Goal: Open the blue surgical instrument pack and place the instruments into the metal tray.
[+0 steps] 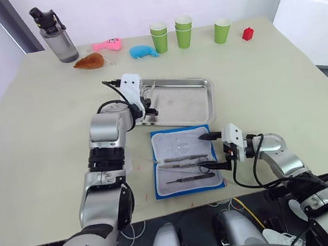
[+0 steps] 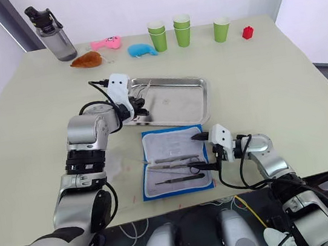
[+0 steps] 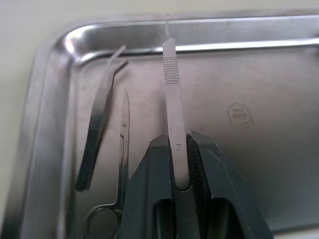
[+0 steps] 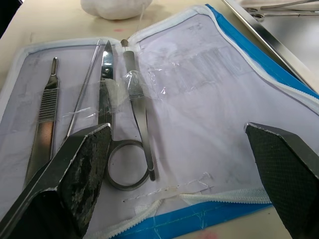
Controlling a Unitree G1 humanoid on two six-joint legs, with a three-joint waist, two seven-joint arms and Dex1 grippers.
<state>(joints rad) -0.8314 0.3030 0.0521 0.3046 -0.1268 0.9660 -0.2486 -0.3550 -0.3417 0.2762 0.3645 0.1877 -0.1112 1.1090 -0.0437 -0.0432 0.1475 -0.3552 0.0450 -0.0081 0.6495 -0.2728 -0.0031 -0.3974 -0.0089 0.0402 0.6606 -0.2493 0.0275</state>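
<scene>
The blue surgical instrument pack (image 1: pixel 179 140) lies open near the table's front edge, white lining up. Several silver instruments stay in its pockets, among them scissors (image 4: pixel 106 94) and a scalpel handle (image 4: pixel 46 112). My right gripper (image 1: pixel 205 151) is open and low at the pack's right side, both fingers reaching over that edge. Just behind the pack sits the metal tray (image 1: pixel 192 104). My left gripper (image 3: pixel 178 142) is low over the tray's left end, shut on a slim scalpel handle (image 3: pixel 172 84) marked 3. Tweezers (image 3: pixel 97 129) and small scissors (image 3: pixel 122 149) lie in the tray.
Along the far edge stand a grey water bottle (image 1: pixel 56 35), two stacks of green cups (image 1: pixel 184 31), a single green cup, a red block (image 1: pixel 248 33), and blue (image 1: pixel 142 52), pink (image 1: pixel 108 44) and brown (image 1: pixel 89 61) toys. Bare tabletop spreads on both sides of the tray.
</scene>
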